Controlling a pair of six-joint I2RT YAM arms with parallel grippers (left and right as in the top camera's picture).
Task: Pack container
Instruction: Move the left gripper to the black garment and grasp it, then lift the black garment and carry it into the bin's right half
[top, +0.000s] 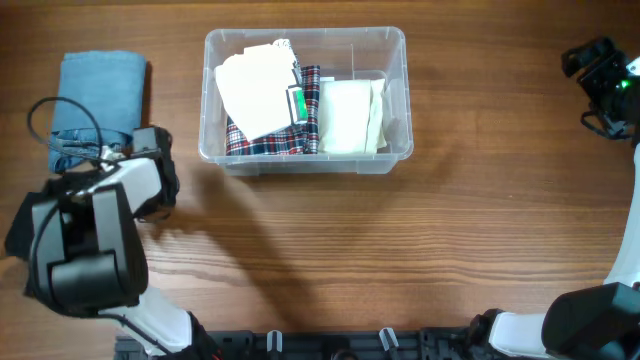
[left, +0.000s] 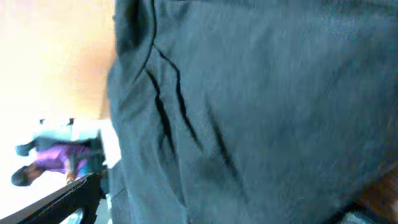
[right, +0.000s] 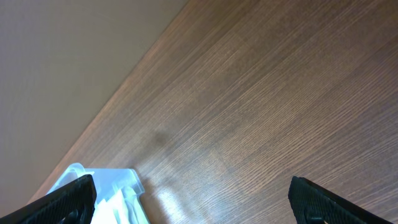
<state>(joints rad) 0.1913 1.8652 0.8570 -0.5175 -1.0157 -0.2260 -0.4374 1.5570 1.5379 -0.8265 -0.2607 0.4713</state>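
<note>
REMOTE DESK: My left claw (top: 142, 150) hangs at the near right corner of a folded blue denim garment (top: 98, 92). Its wrist camera is filled with dark blue cloth (left: 261, 112). Its jaws are spread to their widest, though I cannot tell whether they touch the fabric. The container (top: 400, 100) stands up and to the right of that claw, apart from it, on the wooden table (top: 400, 250). It holds a white garment (top: 255, 90), a plaid garment (top: 265, 142) and a cream garment (top: 348, 115). My right claw (top: 592, 60) hovers well to the container's right, released and holding nothing. Its wrist camera shows the fingertips (right: 68, 199) wide apart and a corner of the container (right: 93, 180) just beside the left one.
</note>
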